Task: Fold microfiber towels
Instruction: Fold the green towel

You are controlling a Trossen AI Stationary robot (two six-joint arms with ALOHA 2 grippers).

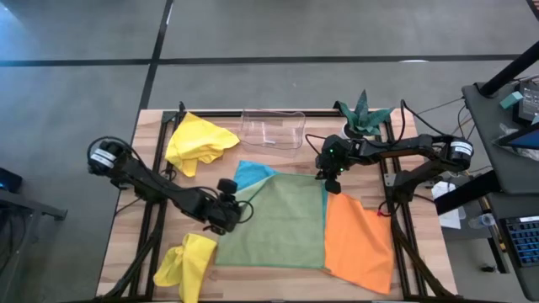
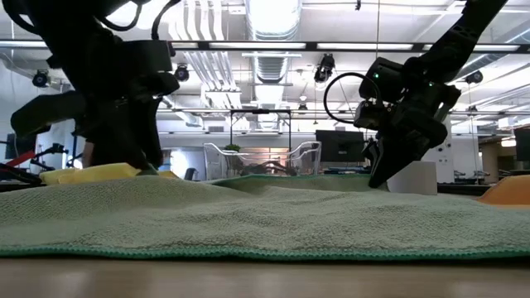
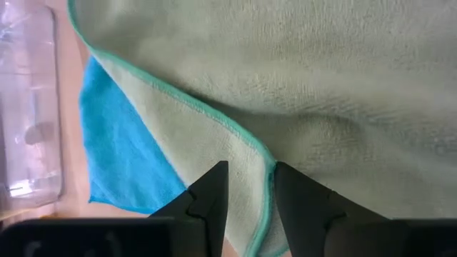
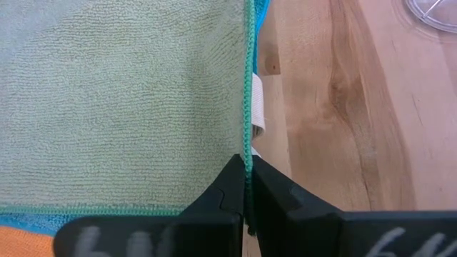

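The sage green towel (image 1: 282, 223) lies spread in the middle of the table, over a turquoise towel (image 1: 251, 174) that sticks out at its far left. An orange towel (image 1: 358, 244) lies flat at its right. One crumpled yellow towel (image 1: 198, 143) lies at the far left and another (image 1: 185, 265) at the near left. My right gripper (image 1: 330, 185) is shut at the green towel's far right corner. My left gripper (image 3: 250, 178) is open at the towel's left edge. Its fingers stand on either side of the hem (image 3: 268, 193); whether they touch it, I cannot tell. My right gripper pinches the green towel's far right corner (image 4: 241, 151) between its two fingers, where the hems of the two edges meet. The fingers slant down from the table's right side. The rest of the towel lies flat on the table and on the towels beneath it.
A clear plastic tray (image 1: 272, 128) stands at the far middle of the table, and a small green plant (image 1: 364, 116) at the far right. A white label (image 4: 257, 107) shows beside the green towel's far hem. Bare wood (image 4: 343, 107) lies between the towel and the tray.
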